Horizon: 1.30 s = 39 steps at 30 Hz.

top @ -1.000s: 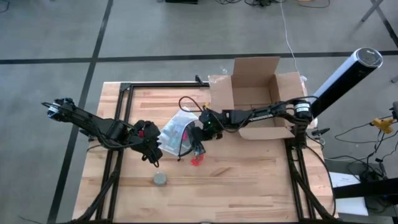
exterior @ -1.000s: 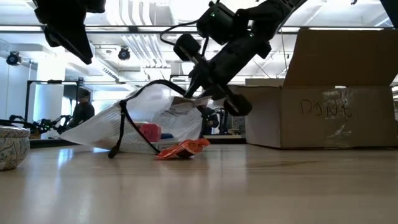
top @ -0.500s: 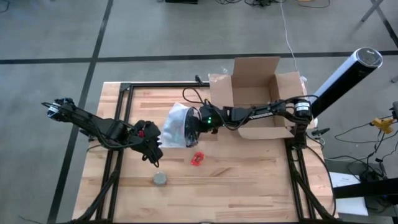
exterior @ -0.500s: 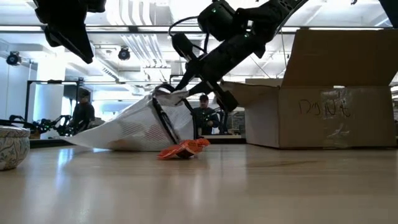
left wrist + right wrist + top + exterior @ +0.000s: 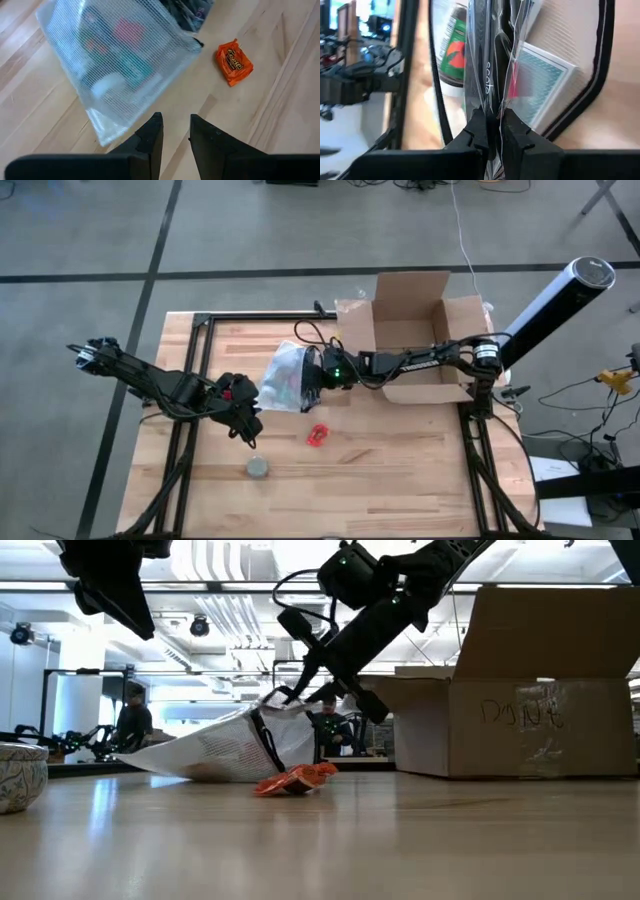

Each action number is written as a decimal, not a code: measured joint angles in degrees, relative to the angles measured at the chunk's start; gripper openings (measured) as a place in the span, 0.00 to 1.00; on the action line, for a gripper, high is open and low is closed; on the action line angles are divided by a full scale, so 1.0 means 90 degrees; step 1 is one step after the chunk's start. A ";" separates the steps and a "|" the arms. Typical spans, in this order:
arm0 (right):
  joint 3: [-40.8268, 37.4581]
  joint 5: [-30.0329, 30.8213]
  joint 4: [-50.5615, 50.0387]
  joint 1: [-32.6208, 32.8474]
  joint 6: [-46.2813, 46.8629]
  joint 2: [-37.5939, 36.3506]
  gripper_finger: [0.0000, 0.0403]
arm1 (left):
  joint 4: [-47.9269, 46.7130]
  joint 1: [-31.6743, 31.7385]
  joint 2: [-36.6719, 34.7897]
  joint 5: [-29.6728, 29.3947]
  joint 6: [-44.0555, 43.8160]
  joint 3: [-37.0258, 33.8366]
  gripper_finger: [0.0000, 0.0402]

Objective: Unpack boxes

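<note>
The open brown cardboard box [image 5: 410, 330] [image 5: 540, 690] stands at the table's far right. A translucent mesh pouch [image 5: 283, 378] [image 5: 125, 65] with packets inside lies slanted at mid-table. My right gripper [image 5: 313, 375] [image 5: 492, 125] is shut on a black item in clear plastic at the pouch's right end. An orange snack packet [image 5: 317, 435] [image 5: 233, 61] lies flat on the wood just near of the pouch. My left gripper [image 5: 247, 430] [image 5: 175, 132] hovers left of the pouch, slightly open, nothing between its fingers. My right gripper pinches a black item in clear plastic [image 5: 495, 100] at the pouch's right end between its two fingers. The fingers come from the table's right, slanting down. The pouch slopes down from the fingers [image 5: 300, 675], and its left end [image 5: 150, 762] rests on the table.
A small patterned bowl [image 5: 258, 468] [image 5: 20, 775] sits near the front left. A black rail [image 5: 250, 317] runs along the table's far left edge. People [image 5: 132, 715] show in the room behind. Bare wood lies toward the front right.
My right gripper has turned and tipped toward the table's left with the pouch. The pouch has swung over, so it lies flatter, its left end staying on the wood. The orange packet now lies uncovered beside it.
</note>
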 joint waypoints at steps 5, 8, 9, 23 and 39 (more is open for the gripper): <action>0.0000 0.0151 -0.0186 -0.0061 -0.0195 0.0000 0.02 | 0.0044 0.0000 0.0000 0.0000 0.0000 0.0000 0.21; 0.0000 0.0175 -0.0192 -0.0098 -0.0264 -0.0002 0.02 | 0.0081 0.0000 0.0000 -0.0156 0.0143 -0.0022 0.22; 0.0000 0.0199 -0.0193 -0.0099 -0.0294 -0.0001 0.02 | 0.0084 0.0000 0.0017 -0.0270 0.0210 -0.0045 0.22; 0.0000 0.0272 -0.0194 -0.0143 -0.0440 -0.0002 0.02 | 0.2633 0.0206 0.0707 -0.1090 0.2889 -0.1460 0.26; 0.0000 0.0248 -0.0193 -0.0184 -0.0496 -0.0001 0.02 | 0.3850 0.0668 0.2329 -0.1412 0.4034 -0.1451 0.42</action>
